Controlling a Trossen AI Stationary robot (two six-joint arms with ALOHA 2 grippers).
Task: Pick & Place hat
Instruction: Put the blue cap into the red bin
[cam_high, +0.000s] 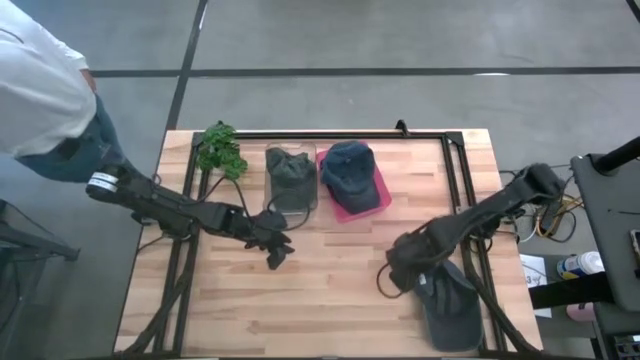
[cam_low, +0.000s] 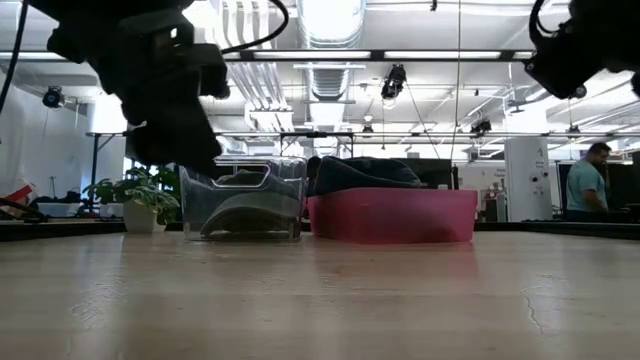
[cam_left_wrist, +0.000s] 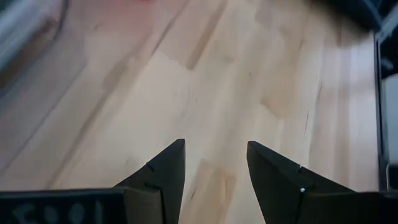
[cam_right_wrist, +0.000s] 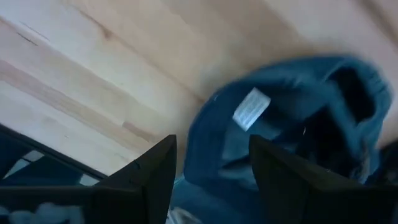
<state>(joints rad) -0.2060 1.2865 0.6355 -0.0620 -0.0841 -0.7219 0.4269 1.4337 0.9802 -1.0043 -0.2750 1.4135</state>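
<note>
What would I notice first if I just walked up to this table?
Probably the blue cap sitting in the pink tray at the back of the table, beside a clear bin holding a grey cap. Another cap lies at the front right corner, with the right gripper open right above it.

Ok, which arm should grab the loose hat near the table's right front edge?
The right. Its gripper hovers directly over the loose hat, jaws open, with the hat's inner label visible between them. The left gripper hangs over bare wood at the table centre-left, farther away.
</note>
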